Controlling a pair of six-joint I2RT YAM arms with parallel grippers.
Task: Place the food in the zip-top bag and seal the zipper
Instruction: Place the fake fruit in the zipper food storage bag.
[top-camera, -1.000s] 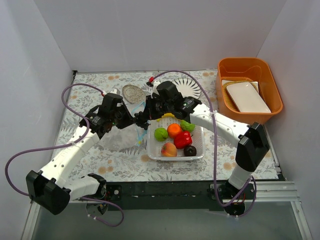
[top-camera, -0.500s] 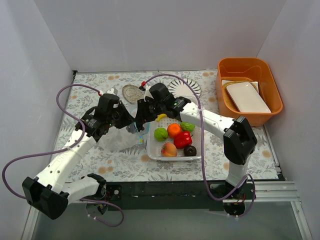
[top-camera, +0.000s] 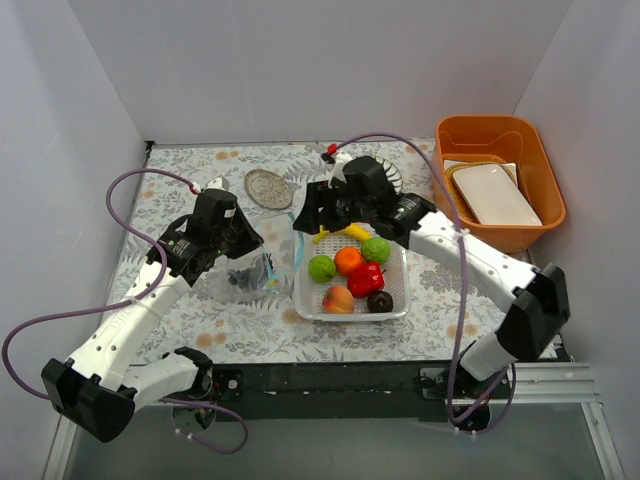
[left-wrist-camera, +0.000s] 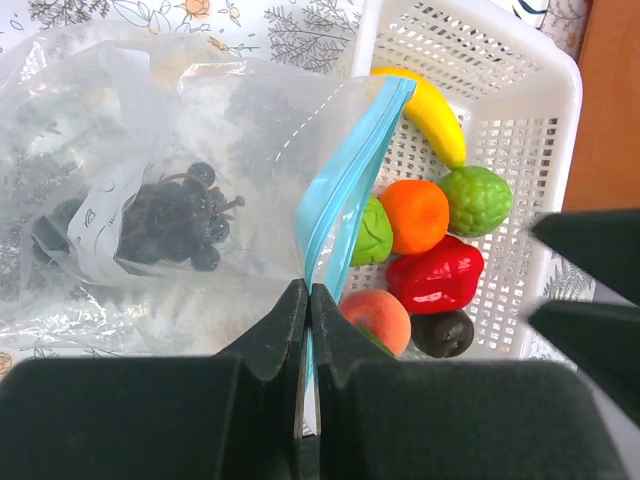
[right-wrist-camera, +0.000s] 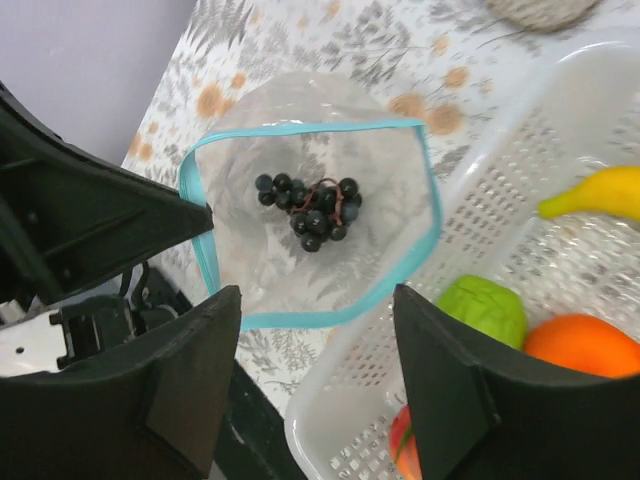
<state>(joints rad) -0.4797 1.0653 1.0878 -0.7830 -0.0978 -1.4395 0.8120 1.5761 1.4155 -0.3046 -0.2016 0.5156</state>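
Observation:
My left gripper is shut on the zip-top bag's zipper, holding the mouth open beside the basket. The clear zip-top bag lies left of the basket with dark grapes inside it. My right gripper hangs open and empty above the bag's mouth and the basket's back left corner. In the white basket lie the rest of the food: a banana, two green balls, an orange, a red pepper, a peach and a dark brown ball.
An orange bin holding a white dish stands at the back right. A small round dish and a ribbed white plate lie at the back of the flowered tablecloth. White walls close in three sides.
My right gripper has opened and drawn back to the right from the bag's mouth. The grapes now lie inside the bag. My left gripper keeps its hold on the zipper.

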